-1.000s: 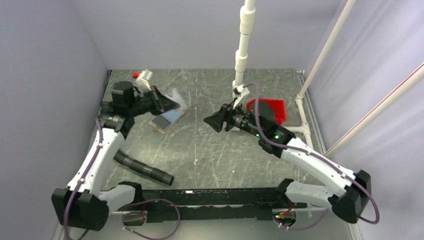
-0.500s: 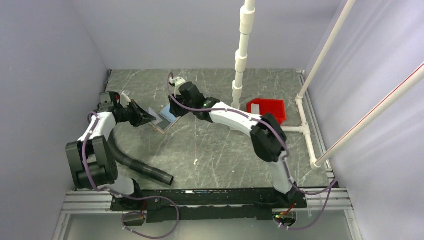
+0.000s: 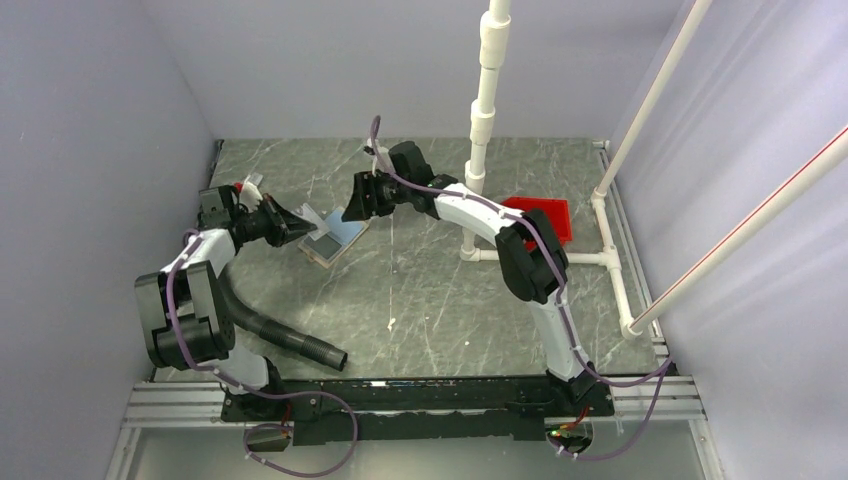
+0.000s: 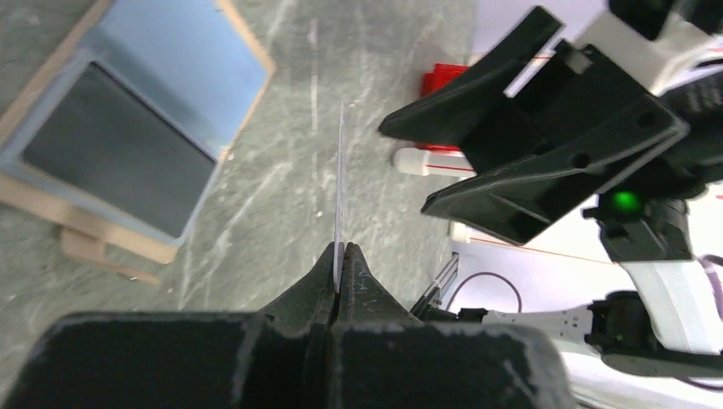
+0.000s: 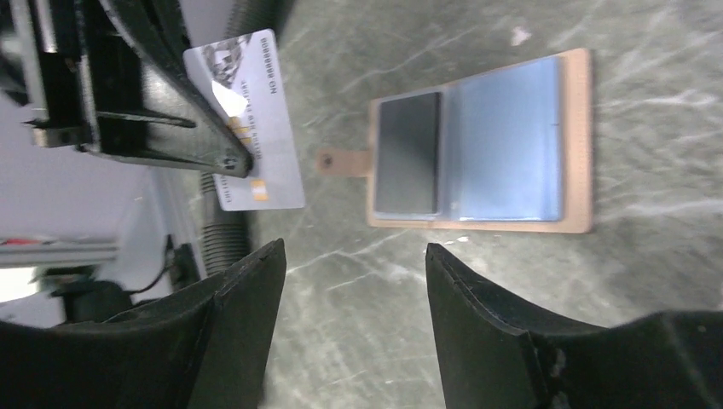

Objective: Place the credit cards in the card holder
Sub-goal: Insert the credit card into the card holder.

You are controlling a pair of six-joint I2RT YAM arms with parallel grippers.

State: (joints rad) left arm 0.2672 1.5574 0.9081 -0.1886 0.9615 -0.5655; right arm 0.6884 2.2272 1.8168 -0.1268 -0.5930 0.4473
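Grey-white credit card (image 5: 271, 128) stands on edge, pinched in my left gripper (image 4: 339, 256). The card holder (image 5: 503, 141) lies open and flat just beyond the card's free end, under my right gripper (image 5: 354, 251), which hangs spread and empty. I judge the left arm feeds it in.

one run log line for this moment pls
left gripper: shut on credit card | right gripper: open, empty, near card holder | card holder: lying open

Edge-on credit card (image 4: 340, 170) in a pinch
The left gripper (image 4: 339, 256) clamps its jaws on it at lower centre; the card holder (image 4: 128, 128) lies open upper left.
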